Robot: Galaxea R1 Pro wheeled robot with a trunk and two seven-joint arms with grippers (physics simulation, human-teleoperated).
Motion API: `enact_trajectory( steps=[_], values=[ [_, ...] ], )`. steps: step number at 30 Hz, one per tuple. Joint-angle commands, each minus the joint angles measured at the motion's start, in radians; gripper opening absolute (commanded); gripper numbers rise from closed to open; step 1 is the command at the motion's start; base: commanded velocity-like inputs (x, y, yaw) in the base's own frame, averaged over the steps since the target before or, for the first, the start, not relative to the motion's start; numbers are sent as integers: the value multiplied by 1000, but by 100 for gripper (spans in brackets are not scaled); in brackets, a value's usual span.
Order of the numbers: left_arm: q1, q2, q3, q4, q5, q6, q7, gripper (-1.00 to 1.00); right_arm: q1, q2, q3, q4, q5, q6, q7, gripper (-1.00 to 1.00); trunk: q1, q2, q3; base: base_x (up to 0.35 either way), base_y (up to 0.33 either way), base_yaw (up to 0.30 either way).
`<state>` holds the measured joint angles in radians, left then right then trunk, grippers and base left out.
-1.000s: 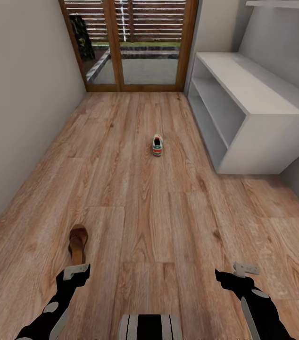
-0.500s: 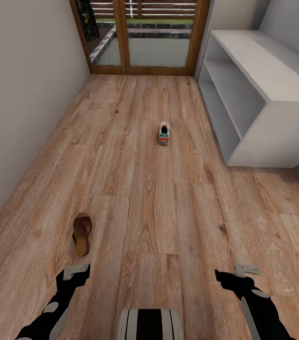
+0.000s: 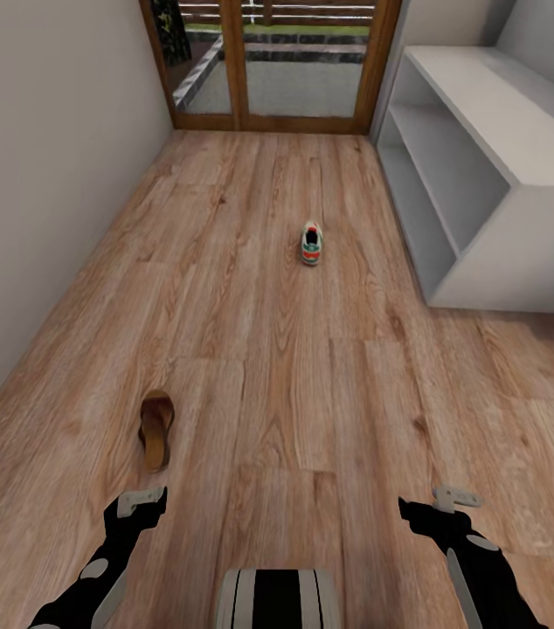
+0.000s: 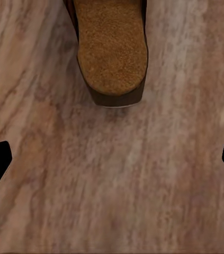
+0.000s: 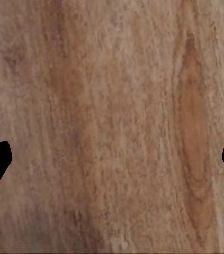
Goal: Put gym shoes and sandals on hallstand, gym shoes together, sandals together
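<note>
One dark-brown sandal (image 3: 155,430) with a tan footbed lies on the corridor floor (image 3: 294,367), just ahead of my left gripper (image 3: 141,503). In the left wrist view the sandal's (image 4: 112,47) rounded end lies beyond the open left gripper (image 4: 112,164), apart from it. A white gym shoe (image 3: 311,244) with green stripes and a red heel patch stands mid-corridor, heel towards me. The white hallstand (image 3: 504,114) runs along the right wall. My right gripper (image 3: 441,502) hangs open over bare planks, as the right wrist view confirms (image 5: 112,164).
A grey wall (image 3: 41,201) bounds the corridor on the left. A wood-framed glass door (image 3: 277,61) closes the far end. Wide floor lies between the sandal, the gym shoe and the hallstand.
The whole view has shifted: door, hallstand, gym shoe and sandal sit higher in the picture than a second ago. Both arms keep the same pose in the picture.
</note>
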<state>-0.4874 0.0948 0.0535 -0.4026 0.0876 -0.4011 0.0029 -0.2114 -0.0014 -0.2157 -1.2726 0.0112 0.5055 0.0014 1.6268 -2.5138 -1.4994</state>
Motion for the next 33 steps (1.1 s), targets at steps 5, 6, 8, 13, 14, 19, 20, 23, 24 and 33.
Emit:
enact_trajectory(
  steps=[5,6,8,13,14,19,20,23,24,33],
  values=[
    [0,0,-3,1,9,-4,0,100,0,0,0,-8,1,5,1,100,0,0,-1,247,0,1],
    [0,0,-3,1,9,-4,0,100,0,0,0,-8,1,5,1,100,0,0,-1,122,0,0],
    [0,0,-3,1,9,-4,0,100,0,0,0,-9,1,5,1,100,0,0,-1,59,0,0],
    [0,0,-3,1,9,-4,0,100,0,0,0,-9,1,5,1,100,0,0,-1,35,1,0],
    [0,0,-3,1,9,-4,0,100,0,0,0,-10,1,5,2,100,0,0,-1,121,15,0],
    [0,0,-3,1,9,-4,0,100,0,0,0,-10,1,5,2,100,0,0,-1,188,35,0],
    [0,0,-3,1,9,-4,0,100,0,0,0,-10,1,5,2,100,0,0,-1,93,14,0],
    [0,0,-3,0,9,-4,0,100,0,0,0,-10,1,5,2,100,0,0,-1,34,5,0],
    [0,0,-3,1,9,-4,0,100,0,0,0,-10,1,5,2,100,0,0,-1,12,2,0],
    [0,0,-3,1,9,-4,0,100,0,0,-1,-16,1,6,1,100,3,-2,-26,3,0,0]
  ],
)
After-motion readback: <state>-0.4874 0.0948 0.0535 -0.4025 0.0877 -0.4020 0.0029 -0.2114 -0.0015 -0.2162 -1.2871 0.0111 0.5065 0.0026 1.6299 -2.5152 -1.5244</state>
